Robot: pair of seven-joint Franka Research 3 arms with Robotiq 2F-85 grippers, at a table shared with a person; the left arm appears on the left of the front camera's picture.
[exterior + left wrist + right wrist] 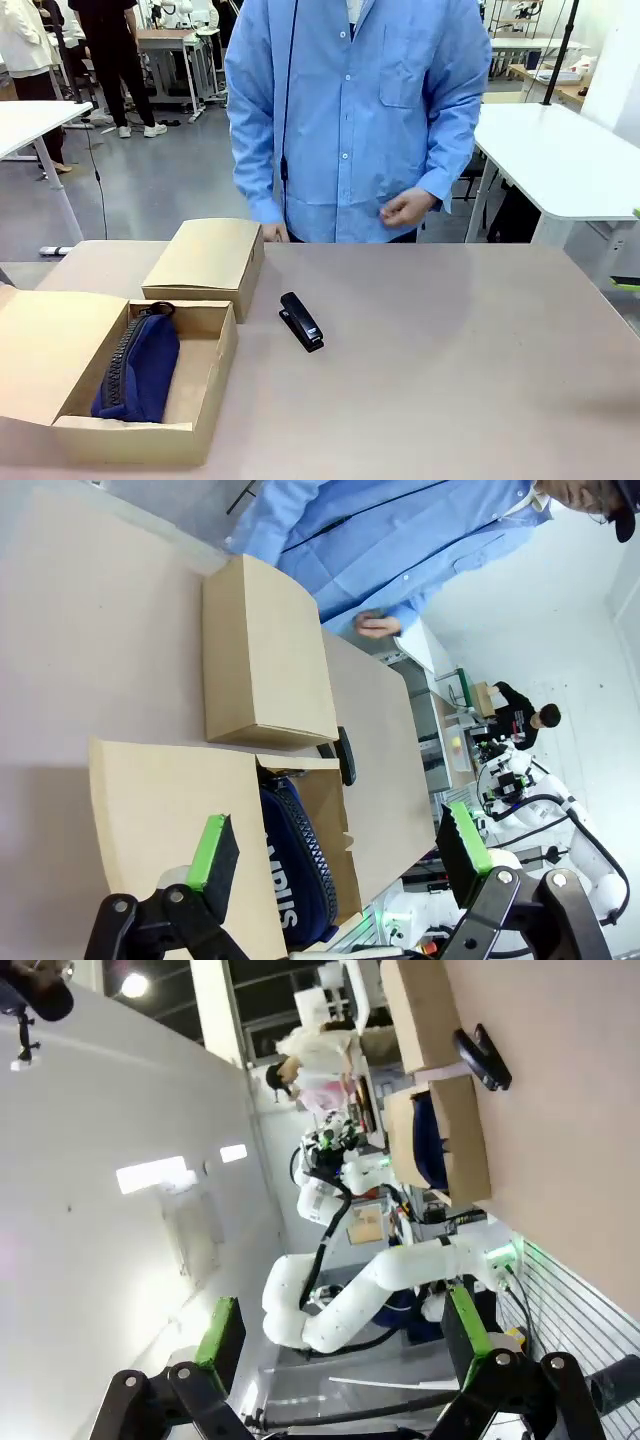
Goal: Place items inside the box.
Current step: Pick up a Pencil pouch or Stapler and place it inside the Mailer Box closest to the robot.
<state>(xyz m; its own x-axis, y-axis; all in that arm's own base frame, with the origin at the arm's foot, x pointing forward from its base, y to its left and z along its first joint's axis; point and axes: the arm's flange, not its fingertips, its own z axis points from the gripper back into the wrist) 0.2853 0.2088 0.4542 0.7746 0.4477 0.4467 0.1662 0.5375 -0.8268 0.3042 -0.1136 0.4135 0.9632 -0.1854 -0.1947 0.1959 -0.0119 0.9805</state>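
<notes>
A pinkish-grey tabletop (pixel 450 350) stands in a bright workshop with white tables behind, and a person in a blue shirt (pixel 360 110) stands at its far edge.

The left jaws are spread wide, their green pads (pixel 213 850) well apart with nothing between them. They hang in the air to the left of the open cardboard box (pixel 215 350), touching nothing. The right jaws are also wide apart and empty, green pads (pixel 218 1332) clear of everything. They look sideways along the tabletop's edge toward a pale wall and the white left arm (pixel 380 1280).

The open box sits at the near left corner, its lid folded out flat to the left. A navy zip pouch (pixel 140 370) lies inside against the left wall, with white lettering showing in the left wrist view. A closed cardboard box (pixel 205 255) stands just behind it. A black stapler (pixel 301 321) lies on the tabletop just right of both boxes, touching neither.

One hand (pixel 407 208) of the person is loosely curled at waist height, above the far edge.
</notes>
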